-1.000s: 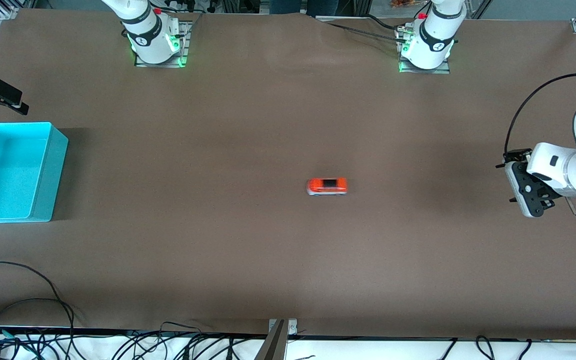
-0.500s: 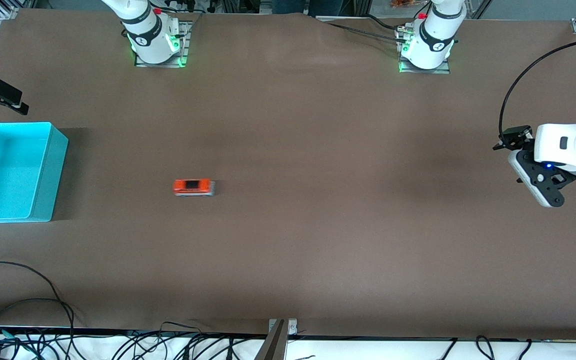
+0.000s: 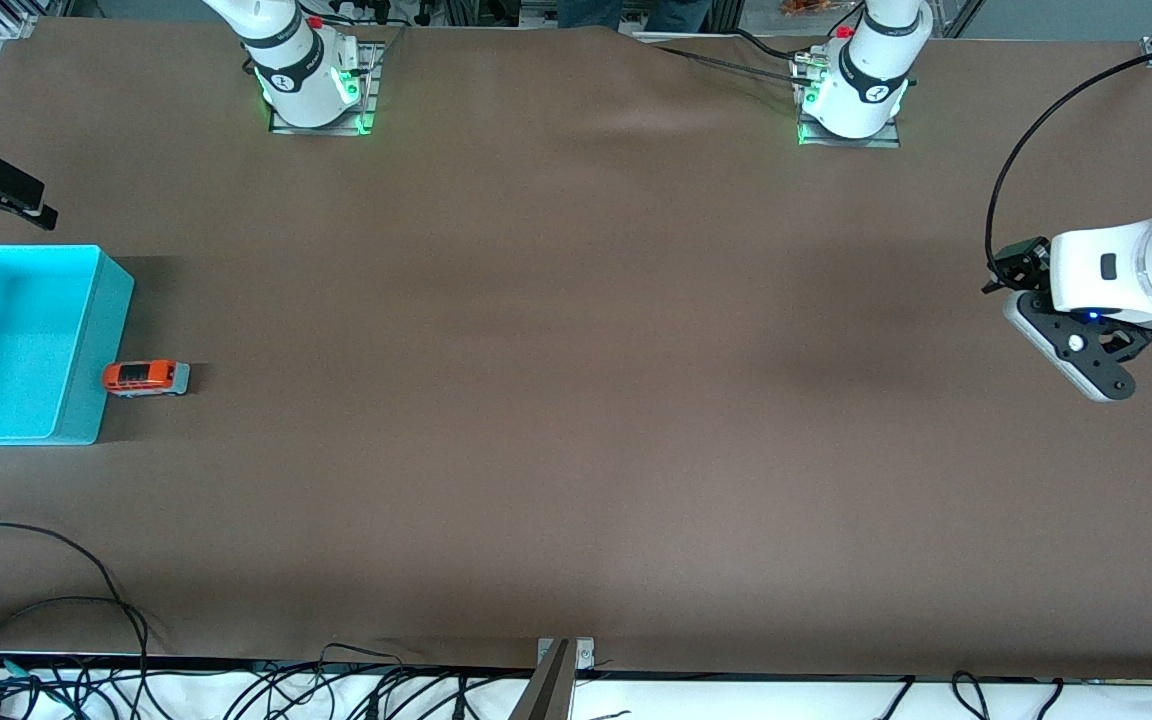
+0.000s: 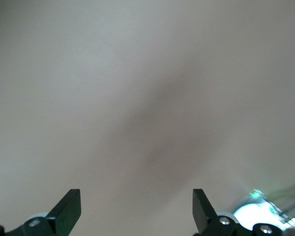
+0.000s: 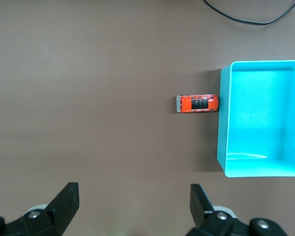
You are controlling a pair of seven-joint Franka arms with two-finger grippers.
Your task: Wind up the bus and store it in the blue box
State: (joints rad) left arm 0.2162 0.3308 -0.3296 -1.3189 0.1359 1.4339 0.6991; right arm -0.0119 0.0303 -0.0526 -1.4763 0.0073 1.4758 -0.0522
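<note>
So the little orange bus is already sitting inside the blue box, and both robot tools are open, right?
Not quite. The bus is on the table, up against the outside wall of the blue box, not inside it; front and right wrist views show this. Left tool and right tool are indeed open.

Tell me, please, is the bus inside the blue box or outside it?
Outside. The bus stands on its wheels on the table, its end against the blue box's outer wall; the box holds nothing.
</note>
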